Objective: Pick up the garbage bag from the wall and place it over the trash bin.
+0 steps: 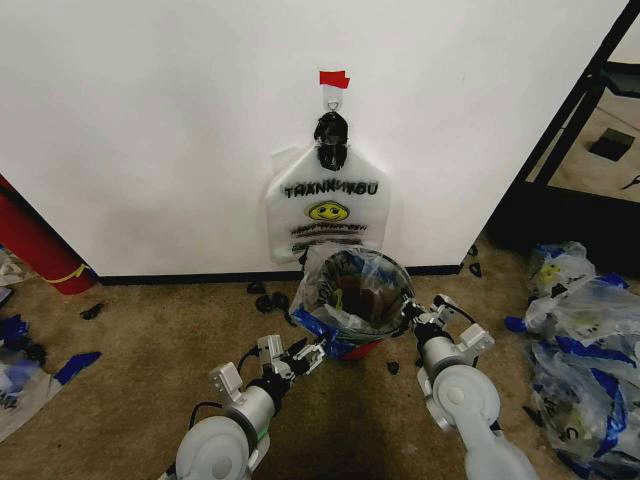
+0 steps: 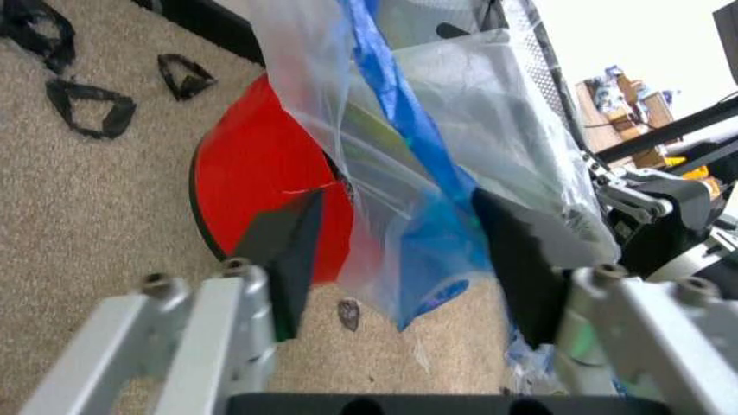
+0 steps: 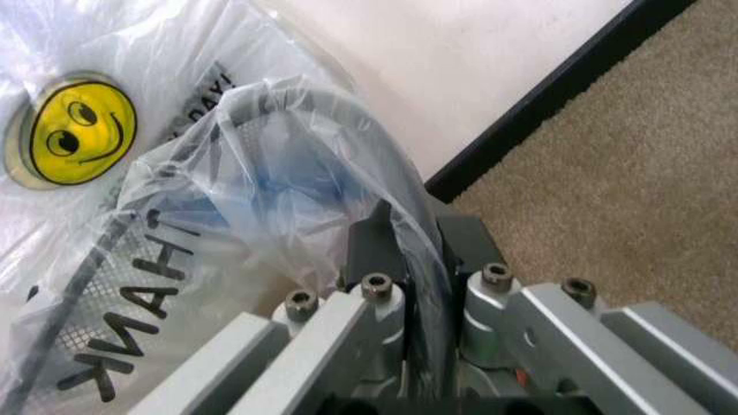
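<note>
The garbage bag [image 1: 352, 285] is sitting draped inside and over the rim of the trash bin [image 1: 362, 345], which is standing on the carpet [image 1: 150, 340] just before the wall [image 1: 150, 120]. The right gripper [image 1: 412, 312] is pinching the bag against the bin's rim with closed fingers [image 3: 372, 242]. The left gripper [image 1: 312, 352] is hanging at the bin's lower left side, its fingers [image 2: 283, 251] spread apart around a hanging blue-taped fold of the bag.
</note>
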Robot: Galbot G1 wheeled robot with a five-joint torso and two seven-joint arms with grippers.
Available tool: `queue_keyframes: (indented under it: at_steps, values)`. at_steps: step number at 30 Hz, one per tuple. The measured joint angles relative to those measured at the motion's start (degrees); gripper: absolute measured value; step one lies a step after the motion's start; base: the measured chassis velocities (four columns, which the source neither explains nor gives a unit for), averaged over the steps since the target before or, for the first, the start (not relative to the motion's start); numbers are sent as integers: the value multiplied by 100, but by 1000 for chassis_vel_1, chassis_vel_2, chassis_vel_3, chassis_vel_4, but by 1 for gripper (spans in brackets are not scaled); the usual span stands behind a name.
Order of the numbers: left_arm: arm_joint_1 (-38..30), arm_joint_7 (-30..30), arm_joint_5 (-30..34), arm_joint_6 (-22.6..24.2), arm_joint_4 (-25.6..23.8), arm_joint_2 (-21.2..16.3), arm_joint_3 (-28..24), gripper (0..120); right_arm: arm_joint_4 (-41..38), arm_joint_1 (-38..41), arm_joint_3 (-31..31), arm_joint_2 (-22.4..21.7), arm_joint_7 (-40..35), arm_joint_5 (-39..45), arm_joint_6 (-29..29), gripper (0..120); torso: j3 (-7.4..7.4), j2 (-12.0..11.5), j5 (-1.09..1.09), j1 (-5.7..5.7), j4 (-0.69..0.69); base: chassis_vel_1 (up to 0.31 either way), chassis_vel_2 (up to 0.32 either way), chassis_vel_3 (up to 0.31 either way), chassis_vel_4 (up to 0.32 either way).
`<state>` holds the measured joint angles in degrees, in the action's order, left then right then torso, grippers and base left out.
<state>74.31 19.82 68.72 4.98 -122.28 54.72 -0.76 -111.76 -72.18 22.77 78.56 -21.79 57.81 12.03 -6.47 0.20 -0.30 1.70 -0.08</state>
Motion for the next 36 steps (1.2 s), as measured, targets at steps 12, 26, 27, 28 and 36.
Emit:
queue_keyframes:
  at_steps: [12, 26, 27, 28, 36]
  values:
    - [-74, 18, -94, -50, 213, 78, -4, 4, 11, 3, 0, 24, -18, 48, 26, 0, 0, 0, 0, 0, 0, 0, 0, 0, 0]
    - [-521, 18, -356, -97, 953, 431, -100, 0, -110, -42, 25, 38, -70, 224, 114, 0, 0, 0, 0, 0, 0, 0, 0, 0, 0]
    - [-578, 10, -416, -105, 1073, 488, -123, 0, -125, -45, 26, 40, -76, 246, 126, 0, 0, 0, 0, 0, 0, 0, 0, 0, 0]
    - [-653, -10, -484, -119, 1245, 563, -154, 0, -138, -48, 33, 40, -82, 269, 144, 0, 0, 0, 0, 0, 0, 0, 0, 0, 0]
    - [-898, -92, -696, -212, 1820, 761, -184, 0, -189, -87, 54, 6, -83, 365, 240, 0, 0, 0, 0, 0, 0, 0, 0, 0, 0]
